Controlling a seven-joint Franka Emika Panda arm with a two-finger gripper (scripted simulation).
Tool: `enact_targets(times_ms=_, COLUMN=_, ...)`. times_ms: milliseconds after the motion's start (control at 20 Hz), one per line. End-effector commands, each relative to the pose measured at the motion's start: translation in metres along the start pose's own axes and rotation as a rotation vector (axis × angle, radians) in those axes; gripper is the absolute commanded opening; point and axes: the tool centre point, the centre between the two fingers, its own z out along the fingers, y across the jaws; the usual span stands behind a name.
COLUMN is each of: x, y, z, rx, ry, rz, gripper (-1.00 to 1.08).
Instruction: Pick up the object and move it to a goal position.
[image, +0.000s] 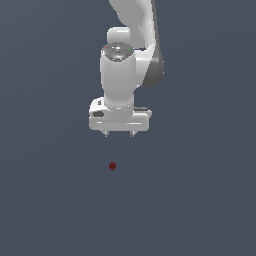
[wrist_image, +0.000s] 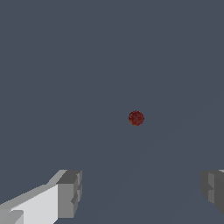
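Hovering with our end effector (image: 119, 134) spread and empty, we judge the task barely begun: grasp, lift and carry to the goal all remain. The object (image: 112, 166), a tiny dark red ball, sits untouched on the plain grey surface, below the fingers and apart from them, no edges visible.

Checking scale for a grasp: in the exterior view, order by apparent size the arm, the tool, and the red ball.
1. Arm, largest.
2. Tool, with open fingers.
3. Red ball, far smaller than the tool.
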Motion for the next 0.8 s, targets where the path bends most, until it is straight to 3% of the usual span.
enact_targets(times_ms=0, x=0.000, y=0.000, z=0.001, rx=0.001, ry=-0.001, rz=0.012, gripper=1.00)
enact_targets(times_ms=750, x=0.009, y=0.006, z=0.025, rx=0.014, ry=-0.020, rz=0.283, gripper=1.00)
